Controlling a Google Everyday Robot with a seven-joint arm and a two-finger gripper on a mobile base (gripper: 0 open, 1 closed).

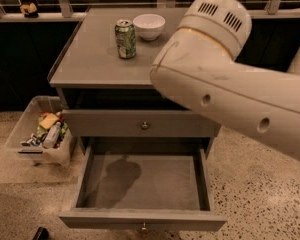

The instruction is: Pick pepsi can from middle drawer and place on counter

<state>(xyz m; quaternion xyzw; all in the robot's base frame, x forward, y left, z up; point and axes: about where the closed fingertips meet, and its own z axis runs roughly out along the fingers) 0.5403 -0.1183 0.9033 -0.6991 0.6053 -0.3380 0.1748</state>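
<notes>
On the flat grey cabinet-top desk (90, 64) stand a green drink can (125, 39), its label unreadable, and a white bowl (149, 26) just beside it. Below, the wide grey middle drawer (140, 219) hangs open. The bulky white arm (230, 84) hides the tool, so its grip cannot be told; the pepsi can is out of sight.

I'm looking down, close, from in front of the counter (90, 64) and middle drawer (145, 184); arm (230, 94) crowding the right, gripper unseen.
</notes>
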